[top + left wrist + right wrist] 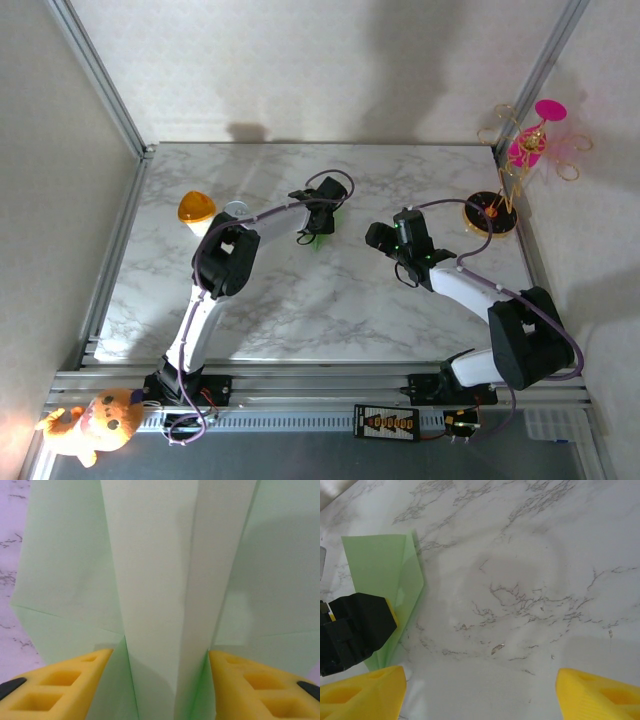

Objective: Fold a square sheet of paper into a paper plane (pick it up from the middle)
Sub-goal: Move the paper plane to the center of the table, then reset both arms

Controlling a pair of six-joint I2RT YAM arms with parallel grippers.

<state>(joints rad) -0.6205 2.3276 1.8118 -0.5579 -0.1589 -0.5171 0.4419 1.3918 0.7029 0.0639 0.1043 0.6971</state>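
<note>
Far left, the orange-lidded cup [197, 208] stands beside the left arm's elbow, well apart from the work. The left gripper [160, 680] sits low at mid-table, right on the paper plane [155, 575]. Its yellow fingers [75, 680] straddle the raised centre fold, one on each side and close against it, with the jaws partway apart. I cannot tell whether they pinch the fold or only flank it. Pale green wings spread out to both sides over the marble table [535, 570]. The crease runs straight ahead from the jaws, so the plane's long axis lines up with this gripper's reach. The folding looks finished to me. The right gripper [480, 695] hangs to the right of the plane and apart from it, fingers spread wide on nothing, bare marble beneath. The left arm is plainly the nearer one. I judge the next move needs a clean parting from that crease, or the light dart may drag along.
</note>
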